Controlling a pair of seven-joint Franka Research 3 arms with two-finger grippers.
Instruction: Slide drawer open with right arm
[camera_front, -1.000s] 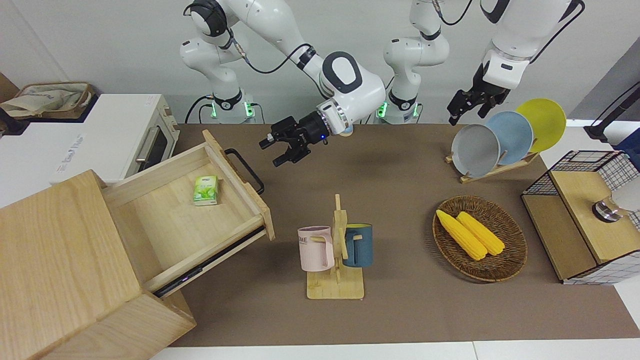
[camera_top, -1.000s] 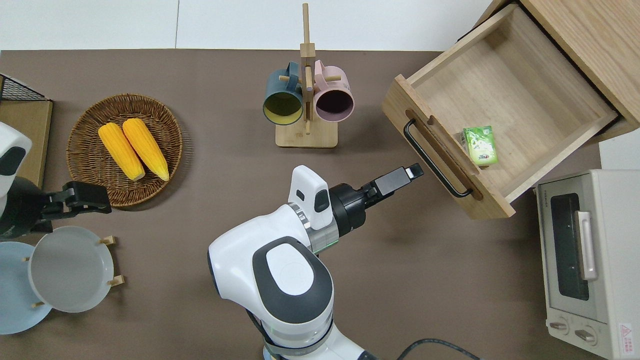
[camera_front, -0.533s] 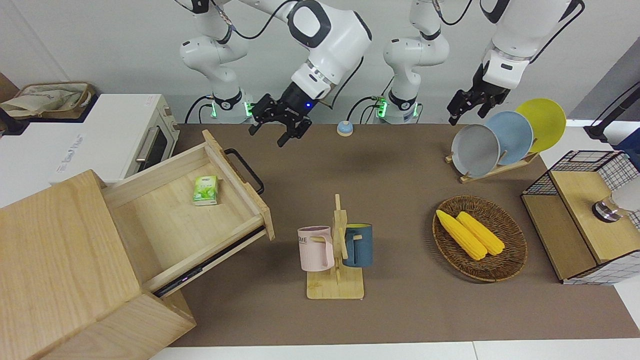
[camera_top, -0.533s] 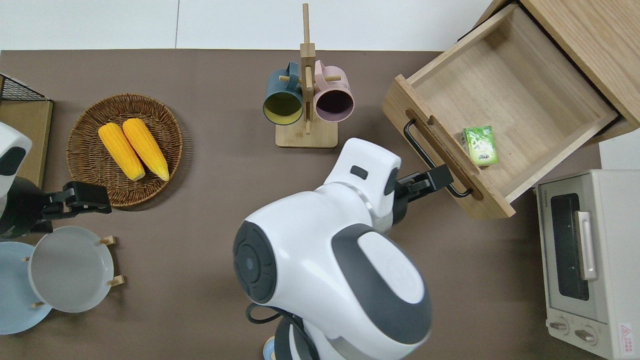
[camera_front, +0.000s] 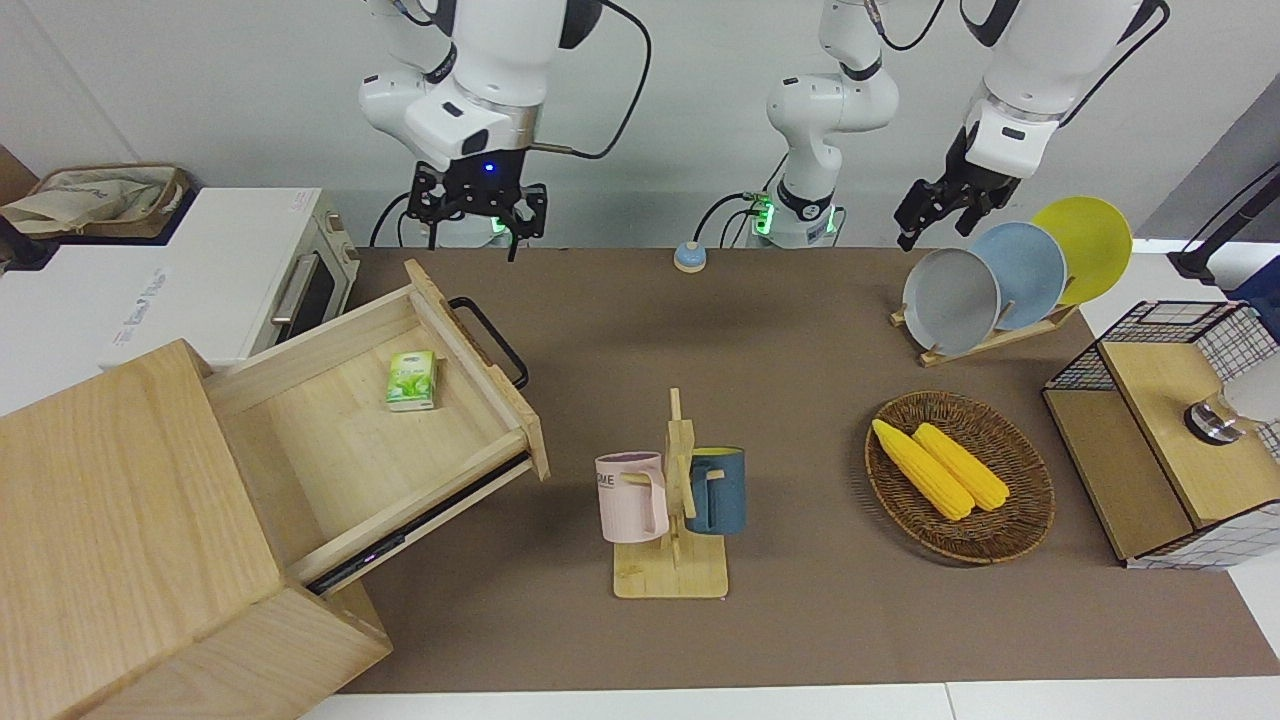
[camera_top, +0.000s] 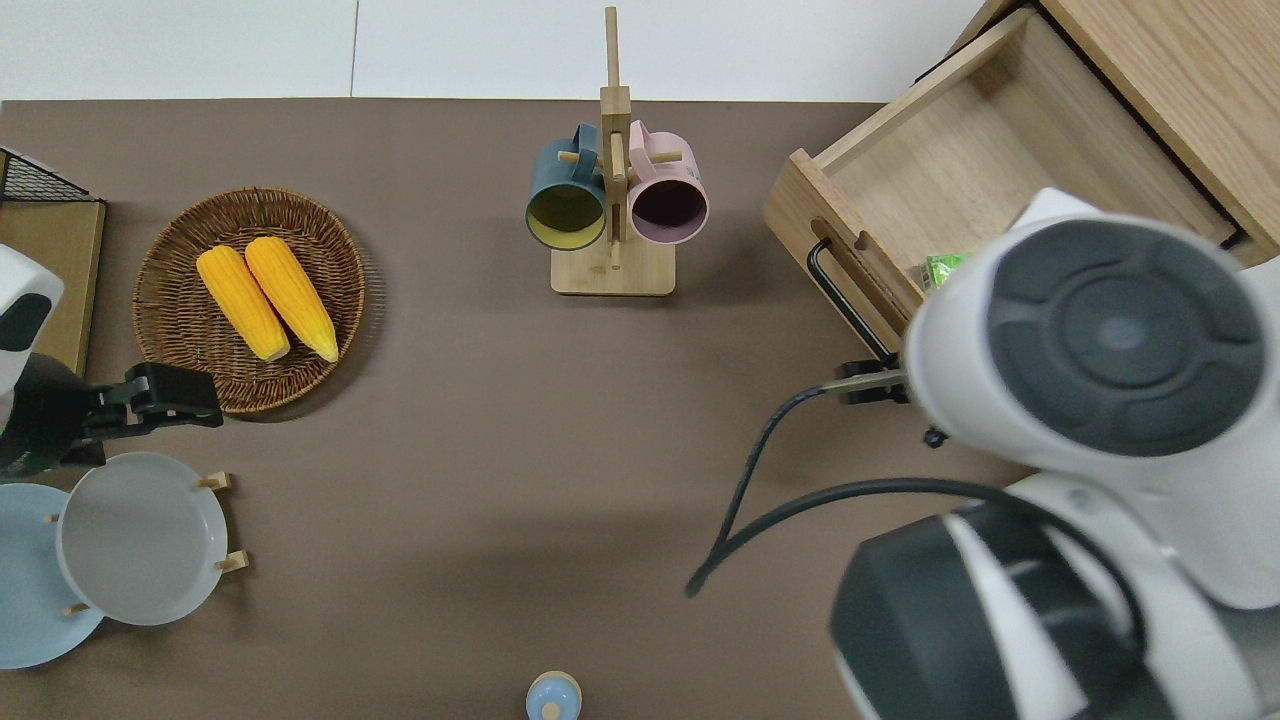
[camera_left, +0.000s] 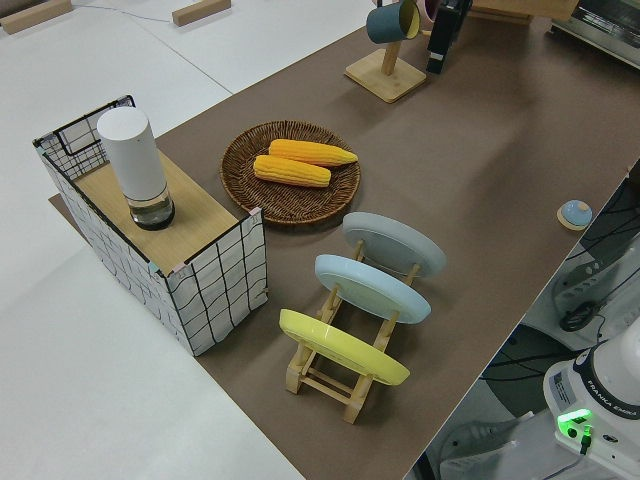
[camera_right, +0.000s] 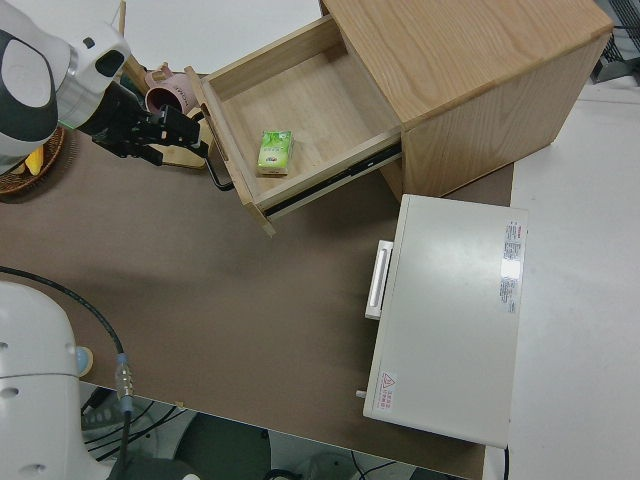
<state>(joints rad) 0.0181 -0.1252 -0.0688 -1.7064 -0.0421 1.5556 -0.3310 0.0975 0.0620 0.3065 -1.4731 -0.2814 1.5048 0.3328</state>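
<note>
Right arm (camera_front: 480, 70) pulled back and raised: a second ago its gripper (camera_front: 478, 215) sat mid-frame in the front view, close to the drawer handle (camera_front: 490, 343); half a second ago it was at upper centre; now it hangs at the upper left of that frame, fingers spread and pointing down, well apart from the handle. In the overhead view the arm's bulk has gone from bottom centre to the right side, hiding part of the drawer (camera_top: 960, 160).

The brown table (camera_front: 800, 330) carried a cabinet (camera_front: 120, 520) and toaster oven (camera_front: 200, 275) at one end, a mug stand (camera_front: 672, 575) mid-table, a corn basket (camera_front: 960, 478), plate rack (camera_front: 985, 340), wire box (camera_front: 1160, 440), and a small button (camera_front: 688, 258) at the robots' edge.
</note>
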